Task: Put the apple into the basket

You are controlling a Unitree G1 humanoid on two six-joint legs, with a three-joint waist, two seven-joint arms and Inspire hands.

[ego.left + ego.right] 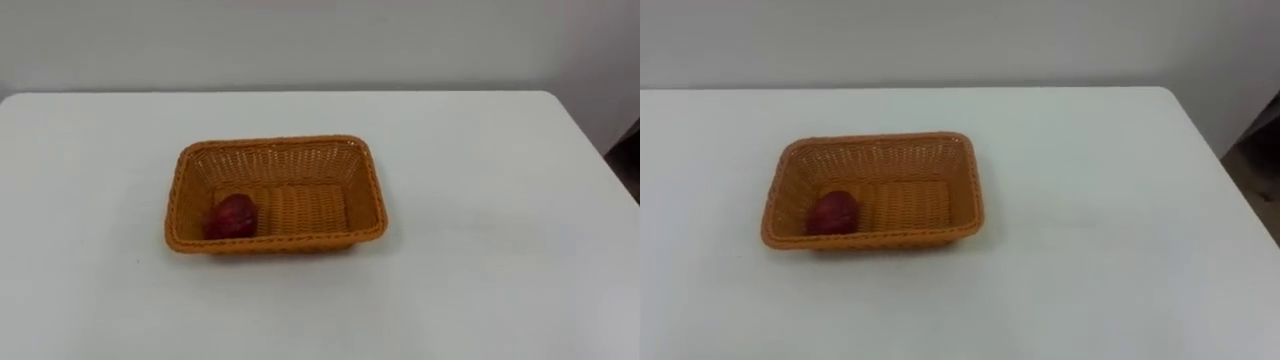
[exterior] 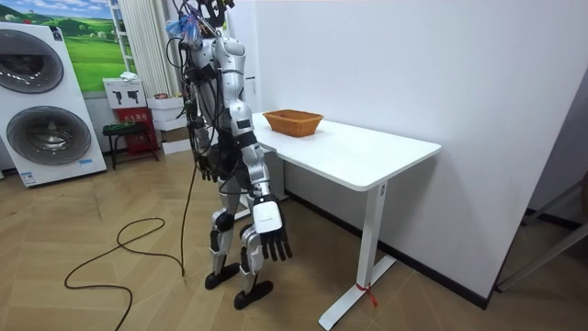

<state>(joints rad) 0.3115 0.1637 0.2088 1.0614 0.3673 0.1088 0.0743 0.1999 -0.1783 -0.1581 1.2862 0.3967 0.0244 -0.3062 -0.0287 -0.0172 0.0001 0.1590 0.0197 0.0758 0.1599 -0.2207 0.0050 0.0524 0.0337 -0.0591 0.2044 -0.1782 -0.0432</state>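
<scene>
A dark red apple lies inside a woven orange basket, in its near left corner, against the front wall. The basket stands on a white table, a little left of the middle. In the room view I stand at the table's long edge with both arms hanging at my sides. My right hand hangs low on the side nearer the camera, fingers relaxed and spread. My left hand hangs at hip height on the far side, holding nothing.
The table's far edge runs along a plain white wall. Its right edge drops off to the floor. In the room view, washing machines and a small stool stand behind me.
</scene>
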